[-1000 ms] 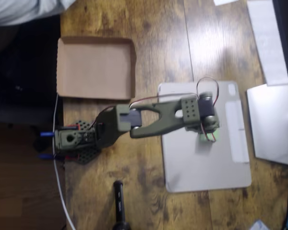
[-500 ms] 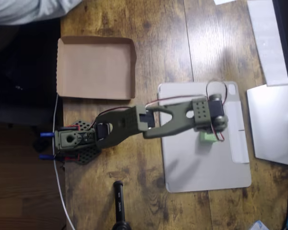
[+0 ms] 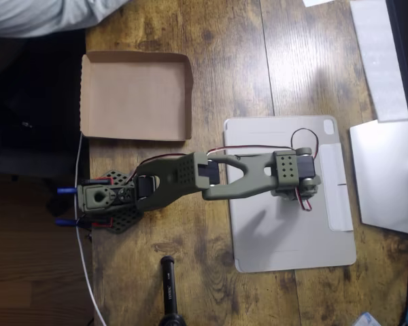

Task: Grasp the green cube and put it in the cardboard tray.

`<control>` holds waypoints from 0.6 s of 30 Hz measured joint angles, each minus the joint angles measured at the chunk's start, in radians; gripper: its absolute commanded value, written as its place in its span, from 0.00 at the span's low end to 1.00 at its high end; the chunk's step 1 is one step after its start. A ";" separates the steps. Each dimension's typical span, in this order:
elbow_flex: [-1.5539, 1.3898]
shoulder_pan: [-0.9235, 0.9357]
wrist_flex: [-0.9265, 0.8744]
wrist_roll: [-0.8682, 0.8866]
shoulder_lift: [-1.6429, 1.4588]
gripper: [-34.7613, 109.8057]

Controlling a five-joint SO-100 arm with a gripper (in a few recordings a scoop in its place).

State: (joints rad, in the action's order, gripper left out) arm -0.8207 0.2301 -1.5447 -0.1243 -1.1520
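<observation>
The cardboard tray (image 3: 136, 95) lies at the upper left of the overhead view, on the wooden worktop (image 3: 224, 54), with nothing in it. Below it the olive arm (image 3: 211, 180) reaches across the grey tablet cover (image 3: 285, 231). Its wrist sits over the gripper (image 3: 296, 195), so I cannot tell how the jaws stand. The green cube is hidden, probably under the wrist. The risk: closing unseen, the jaws could catch 1 corner and knock the cube aside.
</observation>
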 measured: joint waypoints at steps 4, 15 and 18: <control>-0.069 0.000 0.057 -0.002 -0.012 0.50; -0.206 0.000 0.236 0.002 -0.020 0.51; -0.209 0.000 0.245 -0.011 -0.028 0.46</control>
State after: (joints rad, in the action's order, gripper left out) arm -1.0293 0.2301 -1.2993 -0.1350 -1.1796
